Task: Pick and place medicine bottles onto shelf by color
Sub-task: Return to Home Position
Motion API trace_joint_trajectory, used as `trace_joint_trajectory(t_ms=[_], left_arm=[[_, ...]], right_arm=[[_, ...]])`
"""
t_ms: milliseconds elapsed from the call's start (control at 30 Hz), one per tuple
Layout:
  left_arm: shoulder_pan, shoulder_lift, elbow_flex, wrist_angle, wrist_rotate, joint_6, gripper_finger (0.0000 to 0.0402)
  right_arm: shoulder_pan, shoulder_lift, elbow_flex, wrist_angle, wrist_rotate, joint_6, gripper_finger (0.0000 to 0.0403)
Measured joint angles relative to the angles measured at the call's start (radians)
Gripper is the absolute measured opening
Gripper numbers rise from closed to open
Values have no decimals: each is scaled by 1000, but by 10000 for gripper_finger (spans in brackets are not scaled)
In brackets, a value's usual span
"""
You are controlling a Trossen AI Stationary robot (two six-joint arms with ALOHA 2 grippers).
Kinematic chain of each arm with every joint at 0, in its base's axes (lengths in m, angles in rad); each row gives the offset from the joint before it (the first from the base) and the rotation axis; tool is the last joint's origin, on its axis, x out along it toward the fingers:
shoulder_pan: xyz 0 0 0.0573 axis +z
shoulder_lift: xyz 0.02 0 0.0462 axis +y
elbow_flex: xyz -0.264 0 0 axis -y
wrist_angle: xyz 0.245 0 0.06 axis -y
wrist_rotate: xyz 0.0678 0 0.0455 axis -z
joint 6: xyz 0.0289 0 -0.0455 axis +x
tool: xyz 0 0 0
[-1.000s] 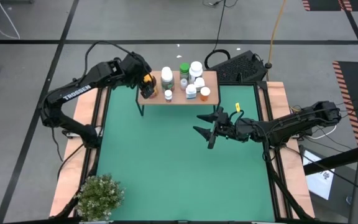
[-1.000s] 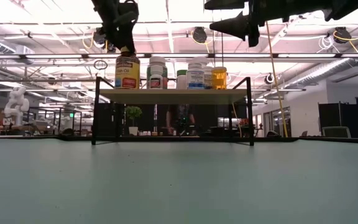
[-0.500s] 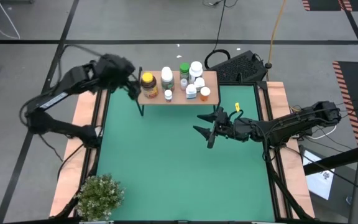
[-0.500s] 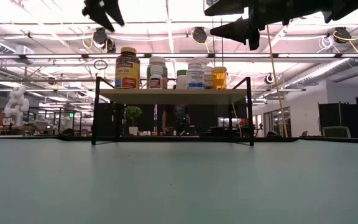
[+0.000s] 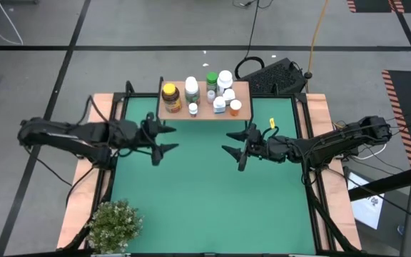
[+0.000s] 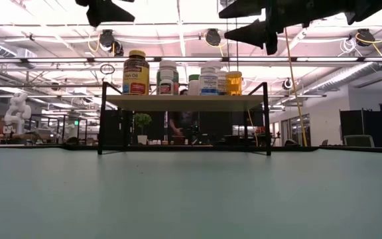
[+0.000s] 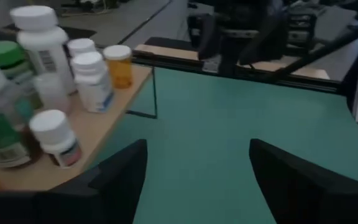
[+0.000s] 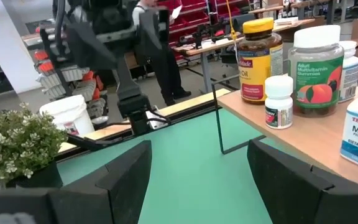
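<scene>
The left gripper (image 5: pixel 170 139) hovers over the left of the mat (image 5: pixel 205 200), jaws apart and empty, just near of the shelf (image 5: pixel 205 112). The bottles (image 5: pixel 191 87) stand on the shelf at far centre, all upright, caps up, long axes vertical. The amber bottle (image 5: pixel 170 98) sits at its left end, so a careless sweep of that gripper could knock it off. The right gripper (image 5: pixel 228 141) waits right of centre, jaws apart.
</scene>
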Motion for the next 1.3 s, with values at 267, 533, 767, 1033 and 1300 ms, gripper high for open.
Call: trace_joint_trajectory(t_ms=[267, 533, 767, 1033, 1300], left_arm=[[-83, -125, -101, 158, -106, 72, 220], [-91, -359, -278, 242, -72, 192, 129], [-86, -530, -385, 239, -103, 204, 70], [-86, -764, -528, 204, -56, 301, 5], [-56, -801, -574, 177, -95, 365, 29]], right_arm=[[44, -42, 0, -46, 83, -213, 204], [66, -43, -1, -135, -43, -337, 110], [31, -106, -2, -224, -318, -427, 49], [-11, -254, -45, -312, -372, -532, 7], [-187, -514, -126, -456, -509, -550, 1]])
